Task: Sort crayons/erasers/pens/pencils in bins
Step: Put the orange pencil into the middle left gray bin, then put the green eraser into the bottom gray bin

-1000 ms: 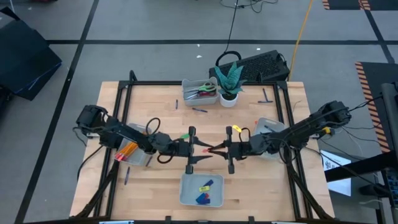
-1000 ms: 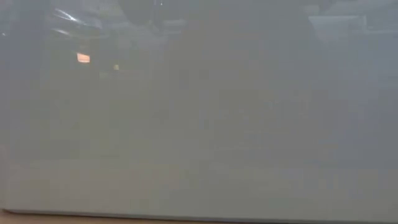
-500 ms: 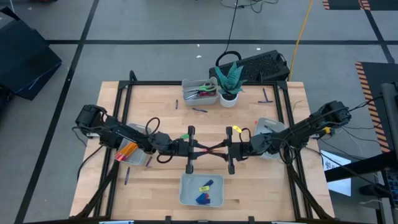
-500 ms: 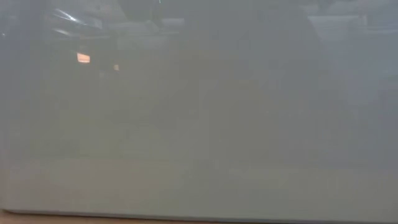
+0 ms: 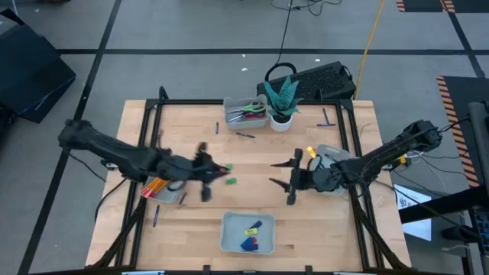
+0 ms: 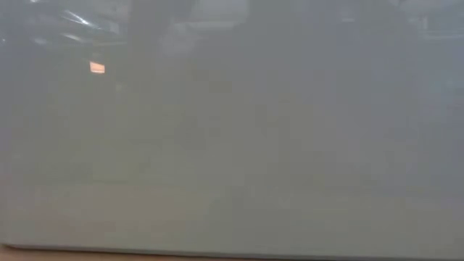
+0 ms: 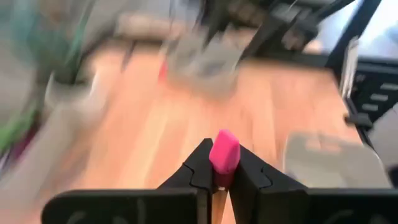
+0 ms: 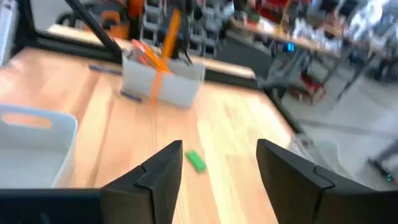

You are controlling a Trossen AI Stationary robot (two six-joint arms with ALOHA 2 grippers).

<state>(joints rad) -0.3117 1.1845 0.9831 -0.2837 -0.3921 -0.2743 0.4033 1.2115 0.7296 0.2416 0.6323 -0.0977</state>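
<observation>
My left gripper [image 5: 216, 169] hangs over the table's left middle, shut on a pink crayon [image 7: 224, 152], whose end shows between the fingers in the left wrist view. My right gripper [image 5: 284, 177] stands open over the right middle, holding nothing. A green eraser [image 5: 231, 181] lies flat on the table between the two grippers, and shows as well ahead of the right gripper's fingers [image 8: 196, 160]. One bin [image 5: 162, 189] at the left holds orange pencils. The near bin [image 5: 247, 233] holds blue and yellow erasers. My left gripper pinches the pink crayon between its two fingers, with the crayon's free end [image 7: 225, 144] sticking out past the fingertips. The crayon lies along the fingers, pointing toward the table's right, lifted clear of the table.
A third bin [image 5: 330, 157] sits at the right, under my right arm. A fourth bin [image 5: 246, 112] at the far edge holds scissors, beside a white plant pot [image 5: 281, 121]. Loose pens [image 5: 244, 134] lie on the far half. A grey surface fills the low view.
The pink crayon spanned between both grippers at the table's middle. My right gripper has let go and drawn back toward the table's right edge. My left gripper has swung quickly toward the left edge, taking the crayon with it, clear of the table.
</observation>
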